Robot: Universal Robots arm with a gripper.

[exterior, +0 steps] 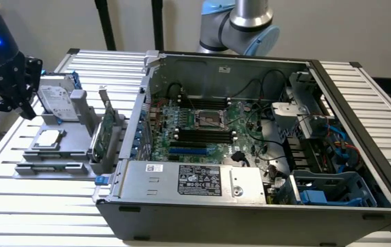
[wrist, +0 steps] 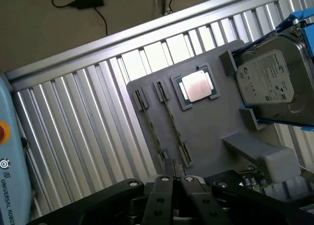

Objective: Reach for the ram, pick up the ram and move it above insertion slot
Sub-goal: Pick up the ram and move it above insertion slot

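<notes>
Gripper (wrist: 175, 178) clenched, empty, hovering above gray tray (wrist: 216, 124). Ram (wrist: 171, 122) on edge in tray slot, near, untouched (twin stick (wrist: 149, 123) beside it). Reaching step, seemingly. For grasp: part fingers (wrist: 162, 198), square to thin edge.

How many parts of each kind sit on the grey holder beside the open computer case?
Silver hard drive in blue rails: 1
Silver square processor chip: 1
Green expansion card: 1
Thin edge-on sticks, likely ram, in long slots: 2
Total: 5
</notes>
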